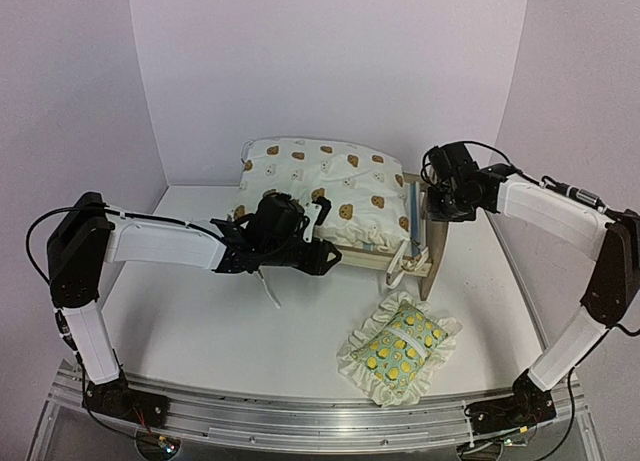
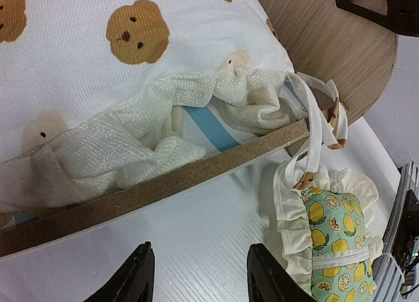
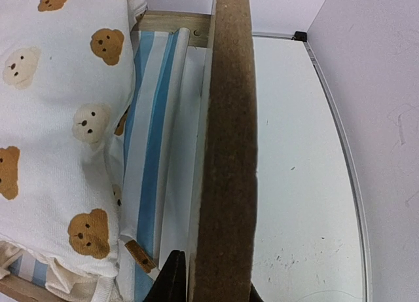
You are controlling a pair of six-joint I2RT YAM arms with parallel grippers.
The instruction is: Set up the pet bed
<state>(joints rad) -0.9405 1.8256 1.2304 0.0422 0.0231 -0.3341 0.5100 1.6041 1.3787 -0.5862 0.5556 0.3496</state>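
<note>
- right gripper [image 3: 213, 285]: we are pinching the headboard [image 3: 226, 151] by its upper edge, one dark finger pressed to each face and the board standing upright between them.
- out from that grip, the pet bed [image 1: 375, 259] is stretching away toward the left arm. its long axis is running square to the headboard, and the bear-print cushion [image 1: 320, 181] is lying over the striped base.
- left gripper [image 2: 200, 282]: we are holding it roughly half open with nothing in the gap, hovering over the bare table [image 2: 196, 249].
- just ahead of those fingertips, the side rail [image 2: 163, 184] is running crosswise to the gap, near but not touching.
- off to the headboard side of the left jaws, the lemon pillow [image 2: 327, 236] is lying on the table beside the bed's corner.
- we are judging that the right arm alone has the bed, while the left is nearer the rail and the cushion's loose ties.
</note>
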